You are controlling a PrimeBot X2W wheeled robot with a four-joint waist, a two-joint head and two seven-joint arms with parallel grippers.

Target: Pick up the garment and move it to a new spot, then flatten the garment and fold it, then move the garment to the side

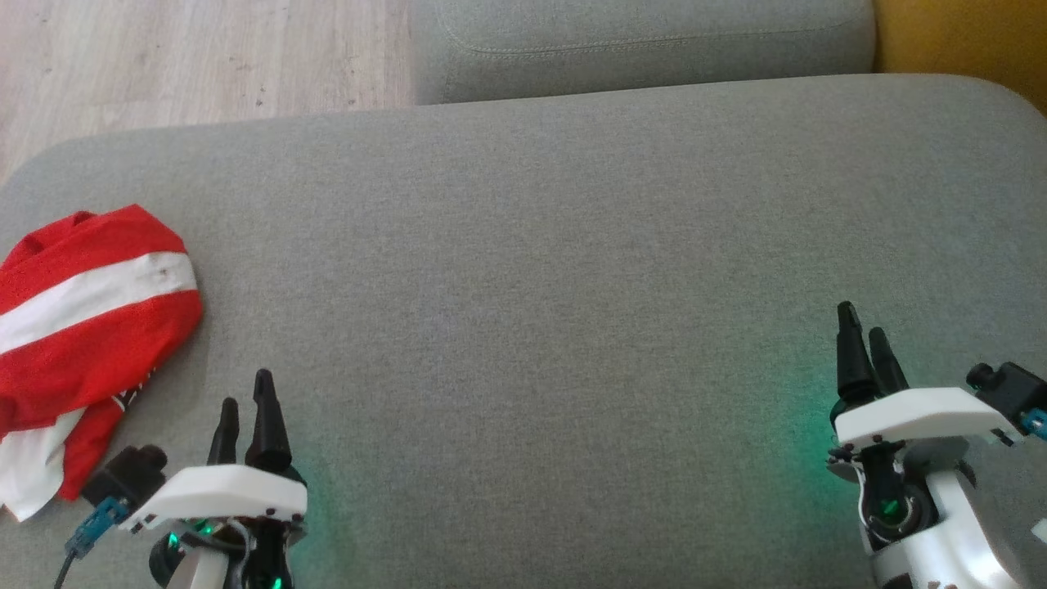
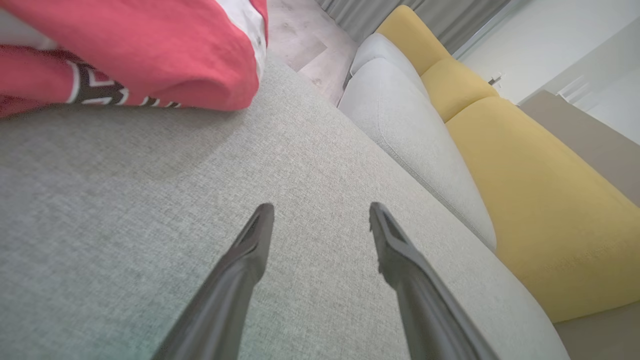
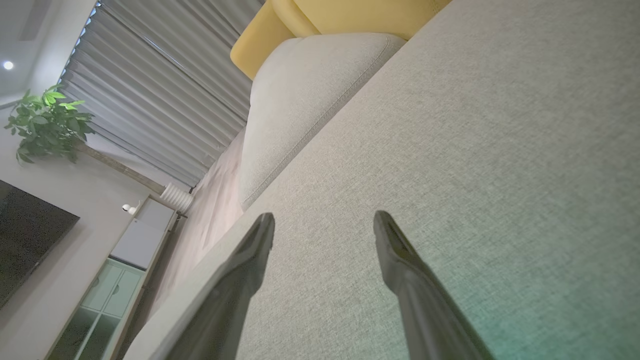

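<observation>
Red-and-white garment (image 1: 90, 327), crumpled just beside parted left fingers (image 1: 266, 421), right fingers (image 1: 851, 352) parted, well apart

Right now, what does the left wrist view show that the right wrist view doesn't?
Left wrist view: the red and white garment lying on the grey cushion, up and to the left of the open left gripper and clear of its fingers.
Right wrist view: a leafy plant, a pale cabinet and a dark screen, off to the left of the open right gripper.
Both: the grey cushion under the fingers and the yellow sofa beyond it.
</observation>
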